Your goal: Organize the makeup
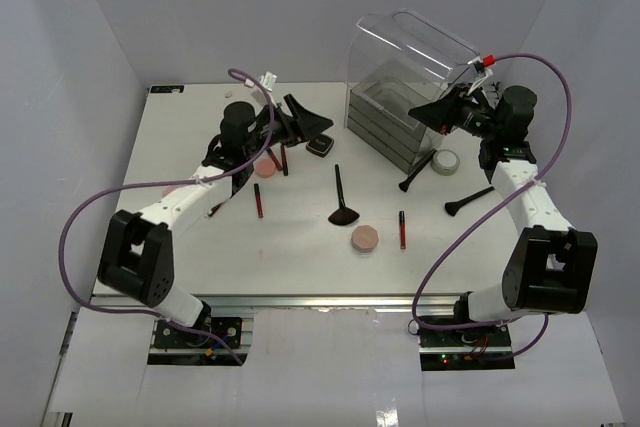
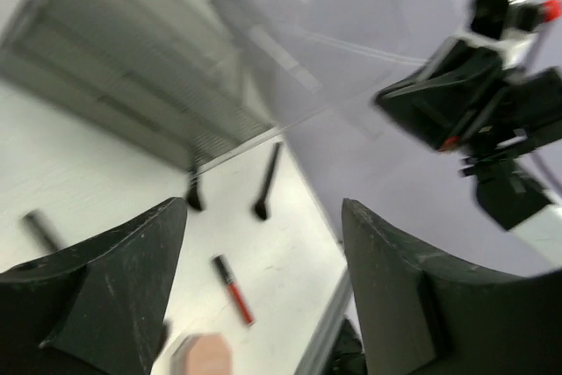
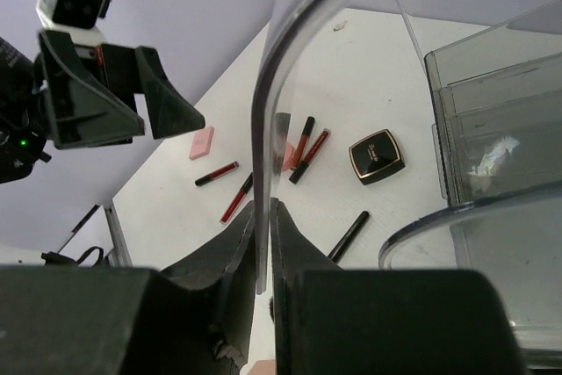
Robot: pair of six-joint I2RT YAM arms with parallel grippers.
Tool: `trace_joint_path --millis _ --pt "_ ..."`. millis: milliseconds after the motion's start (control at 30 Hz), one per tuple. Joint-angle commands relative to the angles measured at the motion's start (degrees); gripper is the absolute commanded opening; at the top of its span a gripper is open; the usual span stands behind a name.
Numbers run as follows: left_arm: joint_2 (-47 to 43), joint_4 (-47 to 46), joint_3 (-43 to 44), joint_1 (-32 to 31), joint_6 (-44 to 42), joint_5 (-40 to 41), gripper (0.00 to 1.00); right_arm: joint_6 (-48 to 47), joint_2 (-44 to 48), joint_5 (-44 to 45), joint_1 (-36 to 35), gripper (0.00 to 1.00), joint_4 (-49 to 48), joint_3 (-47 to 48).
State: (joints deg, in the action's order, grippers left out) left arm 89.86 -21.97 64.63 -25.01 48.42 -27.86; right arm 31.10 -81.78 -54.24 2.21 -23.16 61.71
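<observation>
left claw [image 1: 305, 119] wide, nothing between fingers, above back-middle table | right claw [image 3: 263, 210] pinched narrow on edge of clear lid [image 3: 263, 103] of box [image 1: 385, 119] | compact [image 1: 320, 147] near left claw | fan brush [image 1: 343, 204], puff [image 1: 366, 238] mid-table | pencils [image 1: 258, 199] scattered | brushes [image 1: 418, 175] right, by box

Upper right of the overhead view, there's the smoky-clear drawer box [image 1: 385, 117] with its drawers stacked low at the back of the white table [image 1: 300, 267]. Its curved clear lid [image 1: 415, 42] is tipped up and back, so the top tray is uncovered. In the right-hand close-up the lid's edge runs straight down mid-frame, the box fills the right side with something pale and crumpled in its top tray, and plain pale walls [image 1: 90, 27] show beyond the table.
</observation>
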Motion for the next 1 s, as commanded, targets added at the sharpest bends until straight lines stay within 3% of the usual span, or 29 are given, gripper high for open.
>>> trace_joint_path --millis 0,100,200,333,633,967 --pt "-7.2 11.48 -8.93 4.77 -9.32 6.37 0.77 4.74 3.2 -5.33 0.94 0.14 -7.09 2.72" --pt "-7.12 18.06 -11.33 9.66 -12.04 5.93 0.7 6.88 3.45 -6.01 1.44 0.14 -9.77 2.56" --pt "-6.1 27.46 -9.71 10.59 -16.65 12.86 0.69 7.48 3.56 -6.23 1.83 0.14 -11.28 2.11" --pt "-5.3 33.43 -7.52 10.59 -23.31 22.14 0.84 9.82 3.29 -6.37 2.06 0.14 -14.13 0.89" --pt "4.12 40.89 0.98 10.5 -27.64 30.62 0.98 12.69 3.21 -6.35 2.36 0.14 -18.34 -1.0" --pt "17.31 50.2 16.01 10.47 -36.59 29.52 0.98 14.35 2.13 -6.58 2.36 0.13 -21.24 -2.57"
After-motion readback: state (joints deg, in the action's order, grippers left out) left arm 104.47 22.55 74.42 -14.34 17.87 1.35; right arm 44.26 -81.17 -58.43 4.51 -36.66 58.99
